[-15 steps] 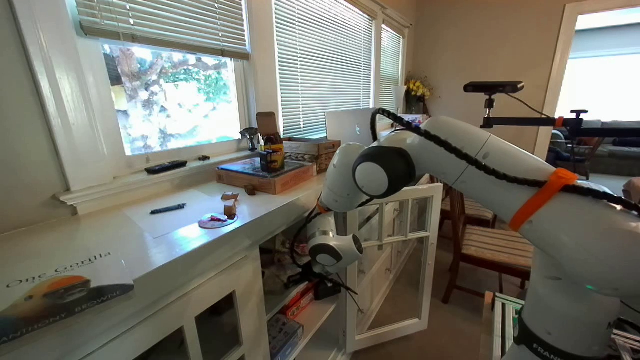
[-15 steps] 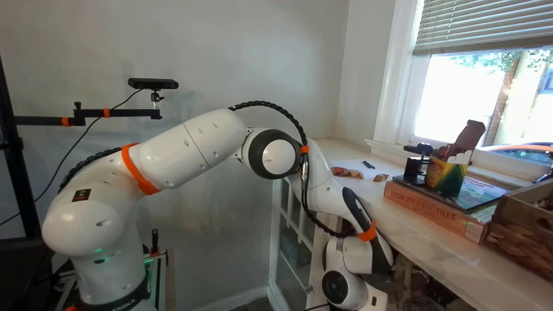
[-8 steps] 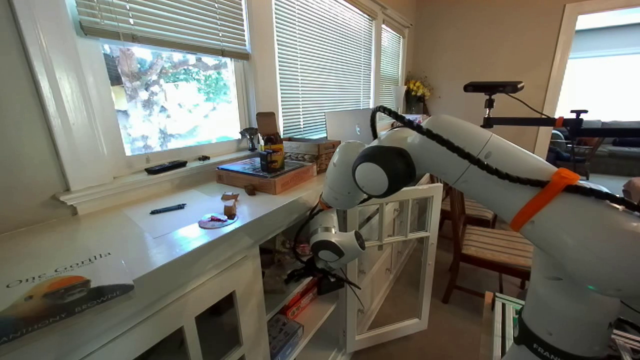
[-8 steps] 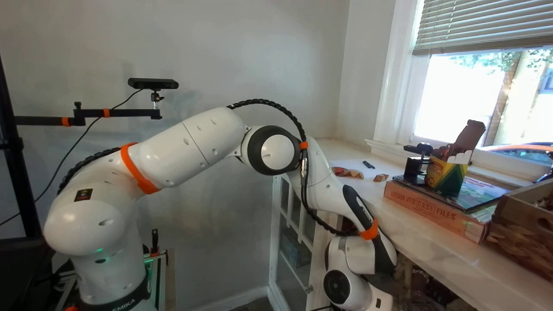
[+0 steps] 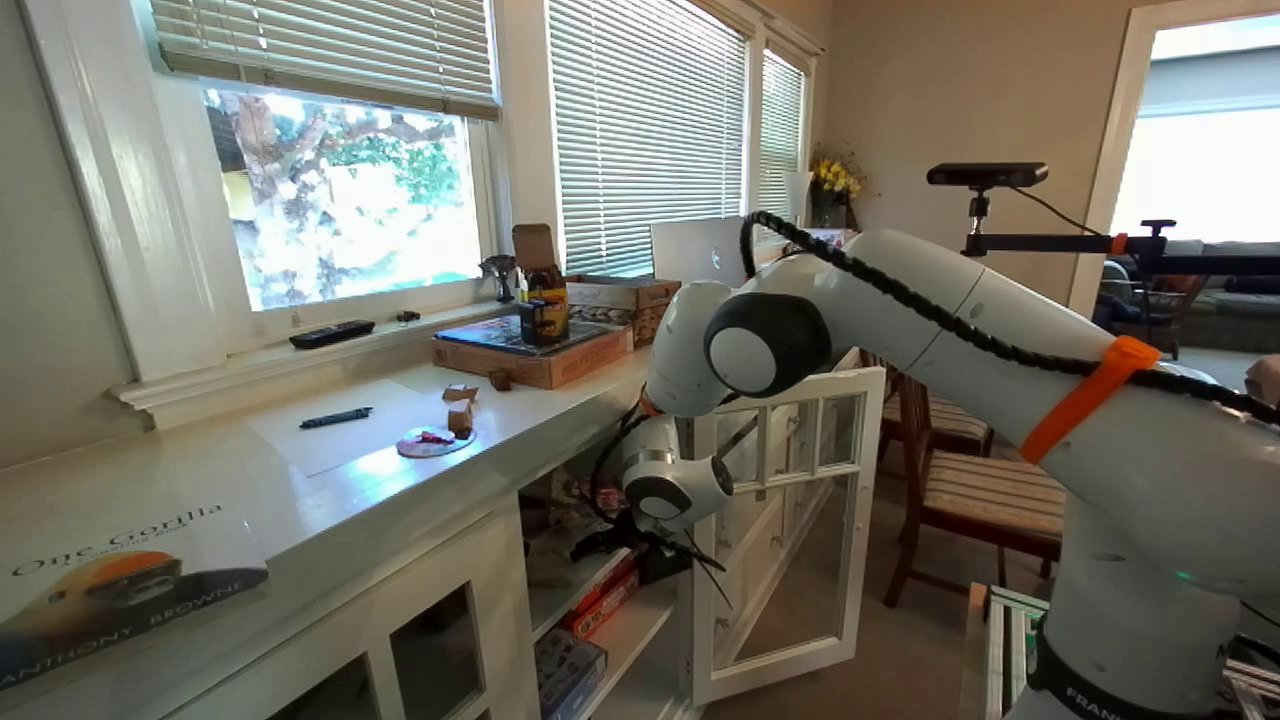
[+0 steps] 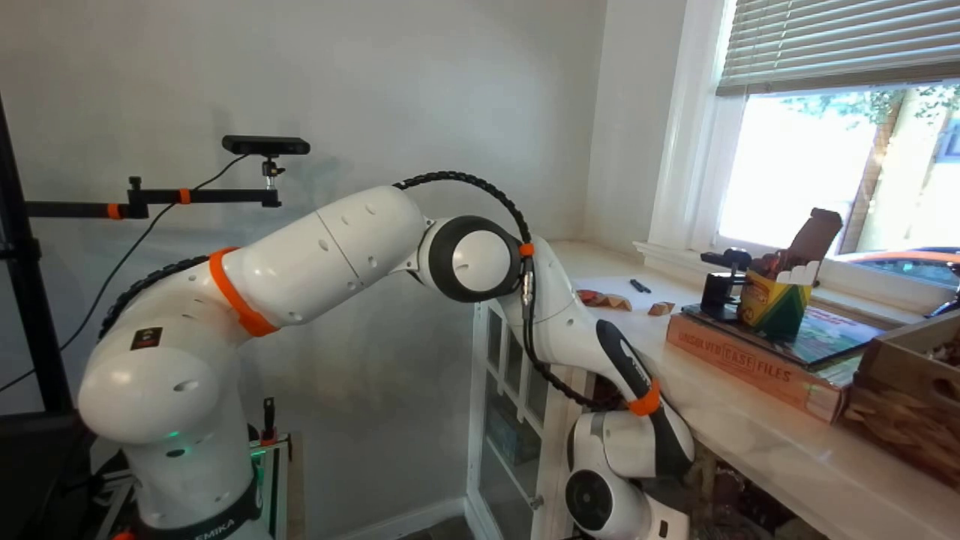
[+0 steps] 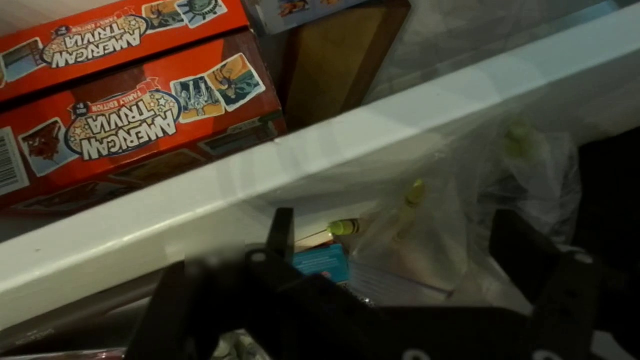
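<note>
In an exterior view, a book (image 5: 130, 590) lies flat at the left end of the desk (image 5: 190, 460). A pen (image 5: 336, 418) rests on a white sheet (image 5: 290, 450); behind it, a remote (image 5: 332, 334) lies on the windowsill (image 5: 240, 368). A disc (image 5: 420, 448) follows, with a brown scrap (image 5: 460, 417) at its edge. Farther right, a flat box (image 5: 545, 372) carries a crayon carton (image 6: 776, 304), visible in both exterior views. The crate (image 5: 655, 297) and the laptop (image 5: 695, 247) come next.

Below the desk, the end effector (image 7: 394, 217) is positioned at the cabinet (image 5: 510, 590), jaws spread wide apart. In the wrist view, where printing appears inverted, two red trivia boxes (image 7: 127, 117) are stacked at the left, beyond the white shelf edge (image 7: 350, 132). A blue pack (image 7: 322, 260) and a yellow-green crayon (image 7: 345, 226) appear between the jaws, nearer the left one. A second crayon (image 7: 411, 197) shows farther right, veiled by a clear bag (image 7: 445, 225). The bag extends toward the jaw at the right of this view; contact between them cannot be determined.

Right of the cabinet opening, the glazed door (image 5: 858, 540) stands swung outward. A chair (image 5: 990, 490) is located beyond the door. The arm (image 5: 960, 300) enters from the right, below a camera (image 5: 988, 174).
</note>
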You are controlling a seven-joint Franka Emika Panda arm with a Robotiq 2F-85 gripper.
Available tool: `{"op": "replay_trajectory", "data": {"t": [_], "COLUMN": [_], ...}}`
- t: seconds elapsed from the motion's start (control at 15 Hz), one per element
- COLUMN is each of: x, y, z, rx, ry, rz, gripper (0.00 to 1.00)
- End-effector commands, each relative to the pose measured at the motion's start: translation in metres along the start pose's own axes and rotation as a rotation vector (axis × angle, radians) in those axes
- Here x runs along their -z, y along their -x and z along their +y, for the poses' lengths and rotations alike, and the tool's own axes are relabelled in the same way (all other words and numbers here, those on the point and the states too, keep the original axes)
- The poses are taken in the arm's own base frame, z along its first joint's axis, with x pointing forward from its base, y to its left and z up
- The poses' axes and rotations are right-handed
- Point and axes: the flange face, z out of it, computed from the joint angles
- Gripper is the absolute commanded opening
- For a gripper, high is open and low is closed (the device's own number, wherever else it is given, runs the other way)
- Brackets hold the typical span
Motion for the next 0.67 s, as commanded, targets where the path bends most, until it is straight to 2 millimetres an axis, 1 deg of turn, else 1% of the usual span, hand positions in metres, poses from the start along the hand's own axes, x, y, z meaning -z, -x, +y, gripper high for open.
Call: {"op": "replay_trajectory", "data": {"t": [0.0,0.4,0.47,0.53,0.6], "x": [-0.001,-0.008,-0.010,-0.010,-0.012], "y": [-0.004,-0.012,-0.013,-0.013,-0.013], "z": [-0.008,-0.020,-0.022,-0.023,-0.025], "rx": [0.018,0.070,0.086,0.100,0.115], "ry": [-0.010,-0.072,-0.078,-0.083,-0.086], "rz": [0.024,0.070,0.078,0.083,0.091], "gripper": [1.00,1.00,0.75,0.72,0.66]}}
